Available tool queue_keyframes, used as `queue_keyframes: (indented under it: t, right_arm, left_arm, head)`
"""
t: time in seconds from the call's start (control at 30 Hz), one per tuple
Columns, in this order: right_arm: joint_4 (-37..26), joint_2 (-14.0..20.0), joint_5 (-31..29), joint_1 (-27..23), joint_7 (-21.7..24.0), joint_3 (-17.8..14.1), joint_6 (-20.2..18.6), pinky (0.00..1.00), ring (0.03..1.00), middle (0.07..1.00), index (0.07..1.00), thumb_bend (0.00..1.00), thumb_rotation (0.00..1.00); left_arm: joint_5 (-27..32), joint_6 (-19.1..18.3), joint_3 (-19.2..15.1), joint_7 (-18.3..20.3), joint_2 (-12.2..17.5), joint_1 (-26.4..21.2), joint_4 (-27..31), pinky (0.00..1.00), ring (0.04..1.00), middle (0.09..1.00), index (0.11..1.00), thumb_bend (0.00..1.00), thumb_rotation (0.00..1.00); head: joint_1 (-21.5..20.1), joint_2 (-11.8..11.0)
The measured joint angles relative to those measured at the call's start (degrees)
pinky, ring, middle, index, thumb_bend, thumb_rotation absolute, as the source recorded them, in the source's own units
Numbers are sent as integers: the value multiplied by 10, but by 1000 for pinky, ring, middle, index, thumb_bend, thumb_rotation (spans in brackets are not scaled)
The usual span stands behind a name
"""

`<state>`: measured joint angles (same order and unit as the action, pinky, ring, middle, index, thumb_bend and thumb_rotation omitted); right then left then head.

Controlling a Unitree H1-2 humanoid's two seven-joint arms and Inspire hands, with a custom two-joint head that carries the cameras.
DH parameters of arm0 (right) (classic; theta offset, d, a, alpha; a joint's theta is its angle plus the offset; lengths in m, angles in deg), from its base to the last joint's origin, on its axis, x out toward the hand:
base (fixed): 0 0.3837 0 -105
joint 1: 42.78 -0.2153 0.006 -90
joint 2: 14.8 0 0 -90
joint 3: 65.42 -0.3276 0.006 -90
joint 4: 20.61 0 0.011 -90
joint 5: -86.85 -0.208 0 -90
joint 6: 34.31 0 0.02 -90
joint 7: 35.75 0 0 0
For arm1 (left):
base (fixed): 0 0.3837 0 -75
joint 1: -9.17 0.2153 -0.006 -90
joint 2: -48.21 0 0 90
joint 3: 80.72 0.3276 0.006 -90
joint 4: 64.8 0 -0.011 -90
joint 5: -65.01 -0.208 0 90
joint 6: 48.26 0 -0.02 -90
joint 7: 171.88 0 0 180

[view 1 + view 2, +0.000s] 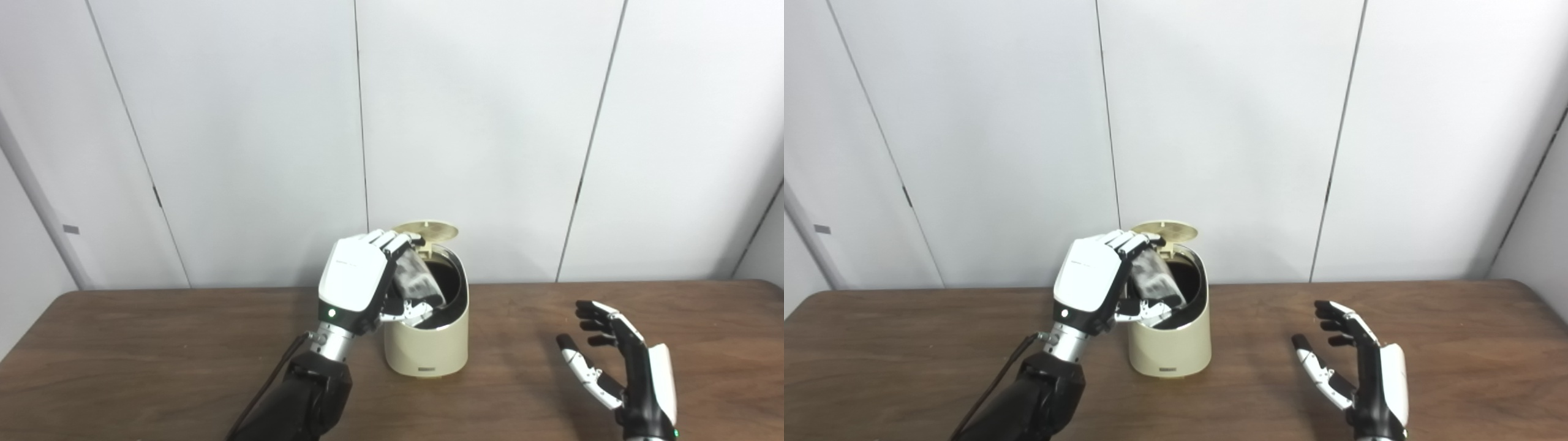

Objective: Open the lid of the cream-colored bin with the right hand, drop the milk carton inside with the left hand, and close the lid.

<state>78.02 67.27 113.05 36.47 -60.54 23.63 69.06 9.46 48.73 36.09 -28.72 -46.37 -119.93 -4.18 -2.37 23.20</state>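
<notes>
Milk carton [416, 280] sits tilted in the left hand [355, 283], gripped over the open mouth of the cream bin [429, 349], lid [427, 231] up. Right hand [618, 361] rests open, holding nothing, near the surface's [153, 355] front edge.

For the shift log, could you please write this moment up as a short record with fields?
bin: cream-colored bin upright on the wooden table, near the center
lid: lid raised at the bin's far side, mouth open
milk carton: milk carton tilted, over the bin's mouth, not yet released
left hand: left hand shut on the carton at the bin's left rim
right hand: right hand open, fingers apart, beside the bin to its right, touching nothing
task stage: lid open, drop pending, closing left
</notes>
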Motion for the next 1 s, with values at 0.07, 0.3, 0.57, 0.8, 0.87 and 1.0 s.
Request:
queue_keyframes:
  t: [0.07, 0.3, 0.57, 0.8, 0.87, 1.0]
  right_arm:
    - [0, 0, 0, 0, 0, 0, 0, 569, 668, 701, 712, 261, 423]
    - [0, 0, -1, 0, 0, 0, 0, 562, 663, 696, 708, 267, 432]
    - [0, -1, -1, 0, 0, 0, 0, 544, 653, 691, 705, 268, 430]
    - [0, -1, 0, 0, 0, 0, 0, 560, 660, 696, 706, 257, 422]
    - [0, -1, 1, 0, 0, 0, 0, 571, 667, 700, 707, 261, 423]
    - [0, -1, 0, 0, 0, 0, 0, 574, 671, 700, 709, 262, 420]
  left_arm:
    - [11, 6, -4, 16, 0, 4, 2, 474, 629, 698, 755, 1000, 671]
    - [27, 23, -15, 30, 1, 9, 11, 455, 623, 693, 747, 1000, 800]
    - [27, 25, -18, 39, 1, 11, 15, 478, 627, 698, 745, 1000, 769]
    - [26, 42, -20, 16, 0, 11, 10, 384, 535, 614, 653, 1000, 770]
    - [32, 69, -26, -12, -2, 12, 3, 371, 508, 580, 611, 936, 829]
    - [78, 119, -64, -32, -15, 27, 22, 278, 426, 492, 534, 717, 985]
  head:
    - [1, 0]
    - [2, 0]
    - [2, 0]
    - [0, 1]
    - [0, 2]
    - [0, 2]
